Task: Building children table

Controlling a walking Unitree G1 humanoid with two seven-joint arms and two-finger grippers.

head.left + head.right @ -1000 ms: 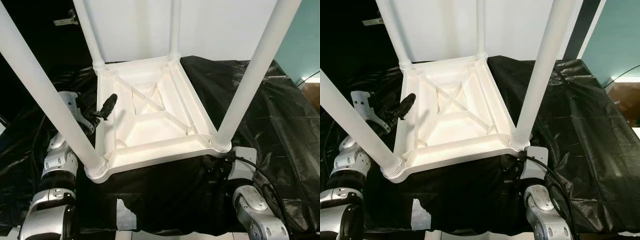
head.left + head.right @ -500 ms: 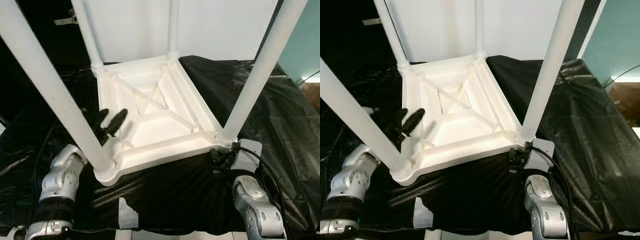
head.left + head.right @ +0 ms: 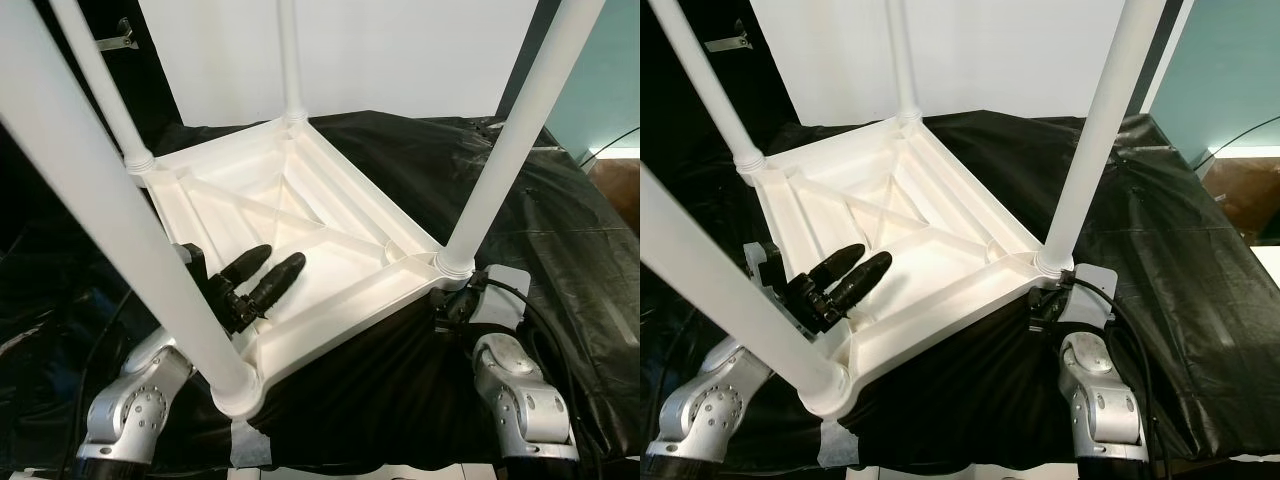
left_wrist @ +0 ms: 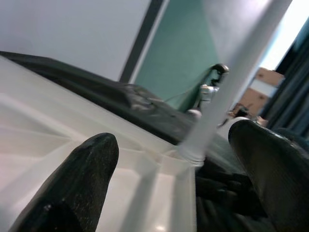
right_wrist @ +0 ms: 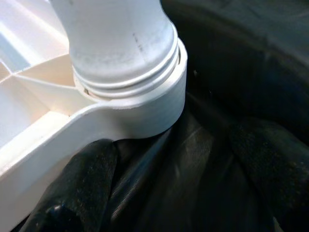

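Looking down, we see the white table (image 3: pixel 300 230) lying upside down on the bench (image 3: pixel 560 230), which is covered with black plastic sheet; its four legs (image 3: pixel 500 150) point up. Our left gripper (image 3: pixel 262 278) reaches over the near left edge into the ribbed underside of the table, with its two black fingers (image 4: pixel 82 179) apart and holding nothing. Our right gripper (image 5: pixel 178 159) is at the near right corner, low beside the socket (image 5: pixel 140 101) where a leg is screwed in; its fingers are spread on the black sheet under this corner and close on nothing.
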